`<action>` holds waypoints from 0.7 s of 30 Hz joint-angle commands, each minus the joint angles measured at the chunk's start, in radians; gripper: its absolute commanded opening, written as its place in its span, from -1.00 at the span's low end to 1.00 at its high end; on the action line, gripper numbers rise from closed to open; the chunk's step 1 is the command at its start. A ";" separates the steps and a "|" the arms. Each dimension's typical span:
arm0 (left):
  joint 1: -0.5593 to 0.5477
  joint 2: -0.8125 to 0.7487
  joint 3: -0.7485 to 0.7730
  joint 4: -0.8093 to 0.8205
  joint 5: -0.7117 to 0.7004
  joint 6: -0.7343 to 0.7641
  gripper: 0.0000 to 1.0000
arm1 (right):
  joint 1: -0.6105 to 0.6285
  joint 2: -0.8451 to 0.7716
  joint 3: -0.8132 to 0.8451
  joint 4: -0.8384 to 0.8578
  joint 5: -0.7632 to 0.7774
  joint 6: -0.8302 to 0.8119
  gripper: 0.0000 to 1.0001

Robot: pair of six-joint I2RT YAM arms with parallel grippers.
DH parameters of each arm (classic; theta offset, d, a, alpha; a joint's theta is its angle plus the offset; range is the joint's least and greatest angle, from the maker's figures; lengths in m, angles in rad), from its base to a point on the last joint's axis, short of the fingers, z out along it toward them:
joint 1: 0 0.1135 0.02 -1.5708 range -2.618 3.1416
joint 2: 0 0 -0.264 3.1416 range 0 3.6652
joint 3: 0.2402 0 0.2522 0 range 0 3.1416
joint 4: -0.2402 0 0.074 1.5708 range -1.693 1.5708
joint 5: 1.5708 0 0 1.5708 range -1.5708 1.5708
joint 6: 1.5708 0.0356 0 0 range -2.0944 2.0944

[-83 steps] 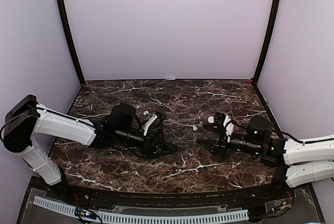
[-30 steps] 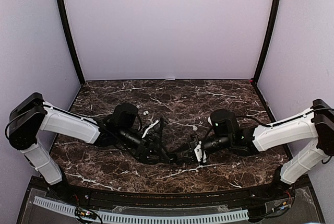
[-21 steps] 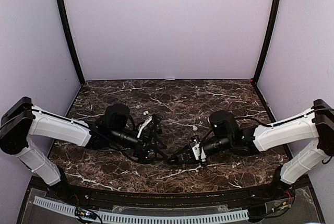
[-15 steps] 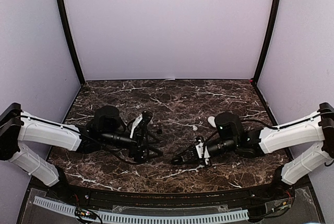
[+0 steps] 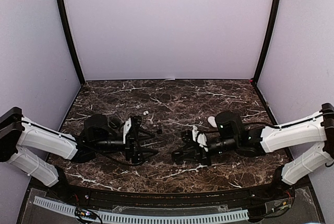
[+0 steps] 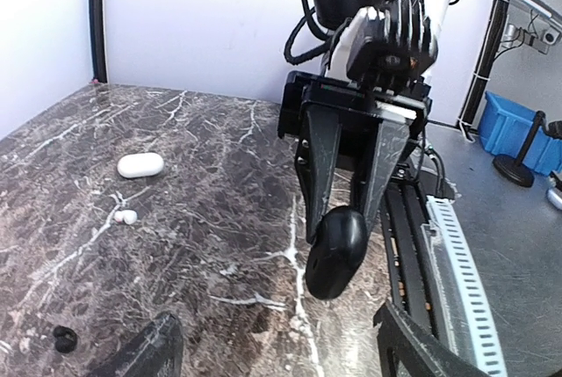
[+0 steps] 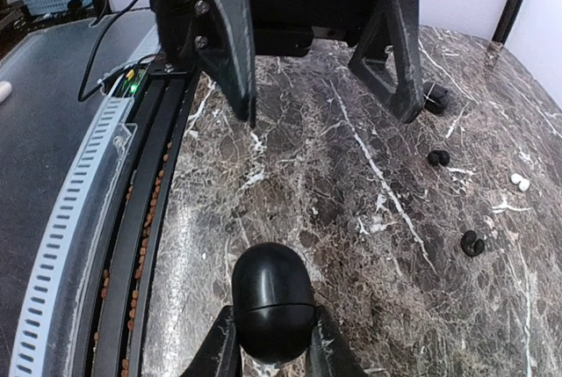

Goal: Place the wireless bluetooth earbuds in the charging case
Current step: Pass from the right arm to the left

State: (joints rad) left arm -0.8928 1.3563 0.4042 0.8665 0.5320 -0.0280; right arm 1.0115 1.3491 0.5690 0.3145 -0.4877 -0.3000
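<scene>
A closed black oval charging case sits clamped between the fingers of my right gripper, lifted well above the marble near the front edge. The left wrist view shows the same case hanging from the right gripper. My left gripper faces it from the left, a short gap away, open and empty; its fingers stand wide apart. Two white earbuds lie together on the table, also seen as white earbuds from above. Black earbuds lie loose further out.
A closed white oval case lies beyond the white buds and appears as the white case beside the right arm. One more black bud lies near my left fingers. A slotted cable track runs along the table's front edge.
A second ago both grippers met at the front middle of the table. The left gripper has since opened and drawn back to the left; the right one keeps the black case and has shifted slightly right.
</scene>
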 commanded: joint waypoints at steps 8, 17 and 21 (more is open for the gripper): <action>-0.024 0.108 0.003 0.128 -0.039 0.078 0.63 | -0.004 0.077 0.242 -0.374 0.117 0.106 -0.76; -0.088 0.181 0.058 0.093 -0.104 0.134 0.44 | 0.006 0.109 0.289 -0.404 0.143 0.130 -0.78; -0.095 0.204 0.075 0.081 -0.080 0.138 0.29 | 0.016 0.119 0.294 -0.396 0.139 0.120 -0.78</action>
State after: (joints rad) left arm -0.9794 1.5475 0.4465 0.9493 0.4511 0.0830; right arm 1.0149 1.4574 0.8322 -0.0910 -0.3561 -0.1833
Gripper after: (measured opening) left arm 0.674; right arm 0.212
